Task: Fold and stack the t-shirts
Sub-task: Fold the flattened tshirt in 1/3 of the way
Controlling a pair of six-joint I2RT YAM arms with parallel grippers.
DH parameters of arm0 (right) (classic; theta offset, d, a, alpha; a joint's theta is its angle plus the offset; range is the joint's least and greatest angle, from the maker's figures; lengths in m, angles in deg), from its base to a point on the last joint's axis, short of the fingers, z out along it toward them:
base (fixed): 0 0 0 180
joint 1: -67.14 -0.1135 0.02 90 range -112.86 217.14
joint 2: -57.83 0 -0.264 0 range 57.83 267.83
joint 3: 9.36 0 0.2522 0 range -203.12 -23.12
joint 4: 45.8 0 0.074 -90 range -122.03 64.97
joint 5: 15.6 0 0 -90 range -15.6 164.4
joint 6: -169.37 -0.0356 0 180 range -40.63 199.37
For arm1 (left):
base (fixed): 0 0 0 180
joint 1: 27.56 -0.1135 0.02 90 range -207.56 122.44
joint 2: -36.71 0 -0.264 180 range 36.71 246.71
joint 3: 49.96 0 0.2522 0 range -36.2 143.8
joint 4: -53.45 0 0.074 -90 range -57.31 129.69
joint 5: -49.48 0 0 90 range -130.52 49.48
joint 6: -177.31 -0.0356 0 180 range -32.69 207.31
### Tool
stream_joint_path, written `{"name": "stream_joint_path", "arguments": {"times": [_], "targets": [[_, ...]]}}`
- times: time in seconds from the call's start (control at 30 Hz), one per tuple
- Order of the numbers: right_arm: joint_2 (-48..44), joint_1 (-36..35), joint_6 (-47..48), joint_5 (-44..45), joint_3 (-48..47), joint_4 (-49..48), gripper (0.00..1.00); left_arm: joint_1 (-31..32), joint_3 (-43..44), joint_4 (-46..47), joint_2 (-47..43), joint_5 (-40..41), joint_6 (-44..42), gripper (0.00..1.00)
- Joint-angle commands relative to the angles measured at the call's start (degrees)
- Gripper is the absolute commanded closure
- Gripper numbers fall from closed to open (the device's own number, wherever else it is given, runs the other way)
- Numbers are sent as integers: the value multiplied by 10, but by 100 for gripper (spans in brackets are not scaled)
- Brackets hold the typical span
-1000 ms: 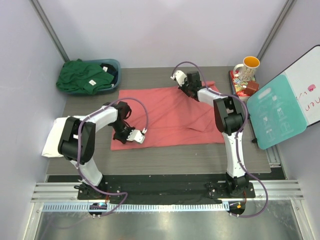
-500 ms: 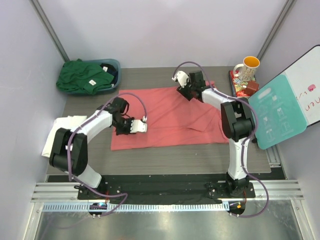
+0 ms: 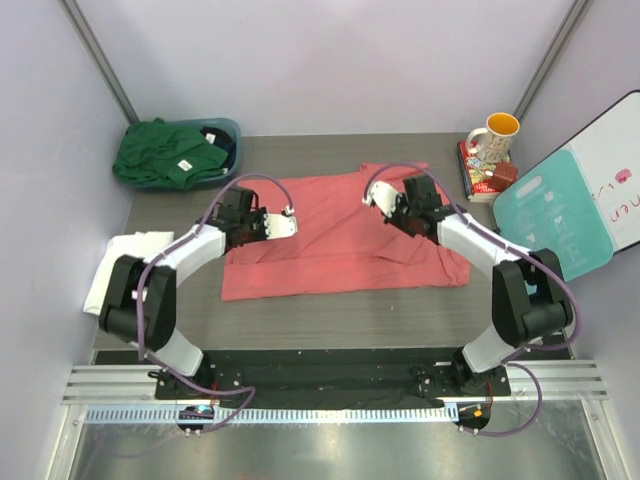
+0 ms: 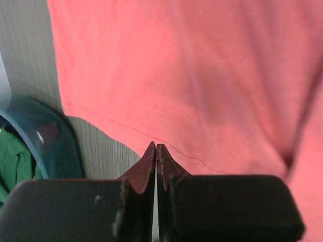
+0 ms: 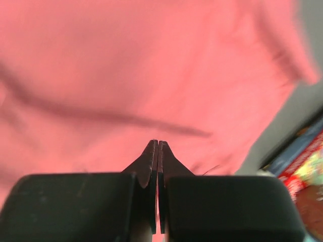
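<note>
The left gripper (image 3: 262, 230) is closed, its 2 fingers pressed tip to tip, low over the back-left part of the coral-red t-shirt (image 3: 340, 255); in its wrist view the shirt's hem runs just past the fingertips (image 4: 149, 161), with cloth spreading ahead and to the right, though whether any cloth is nipped between the tips cannot be told; the right gripper (image 3: 400, 212) is likewise shut tight, its fingers meeting in 1 thin line above the shirt's back-right part, with wrinkled red cloth filling nearly everything ahead of it and bare table (image 5: 303, 116) off to its right; the shirt lies spread out under both grippers and reaches from them toward the arm bases; left of the left gripper and farther back, the dark green t-shirt (image 3: 165, 155) is heaped in the teal tub (image 3: 232, 130); left of that gripper and nearer the bases, the white t-shirt (image 3: 112, 270) lies at the table's edge; a mug (image 3: 493, 135) stands right of the right gripper — well apart from it.
</note>
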Motion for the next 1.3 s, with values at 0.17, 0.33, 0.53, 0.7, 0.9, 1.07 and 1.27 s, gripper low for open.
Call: {"name": "stream_joint_path", "arguments": {"times": [0.17,0.33,0.53,0.7,0.9,1.07,1.27], "targets": [[-100,-2,56,-30,110,98,99,-38,102,180,137,105,2,100],[-106,-1,74,-31,144,108,99,-50,168,197,201,107,-10,100],[-103,-1,94,-31,167,119,99,-55,218,198,254,105,-21,100],[-94,-1,102,-24,172,120,99,-55,220,190,277,97,-25,100],[-93,-1,101,-24,170,125,99,-55,211,176,283,89,-18,100],[-93,-1,100,-28,172,132,99,-55,222,160,303,97,-21,100],[-97,-1,103,-31,170,153,99,-55,256,130,345,108,-23,100]]}}
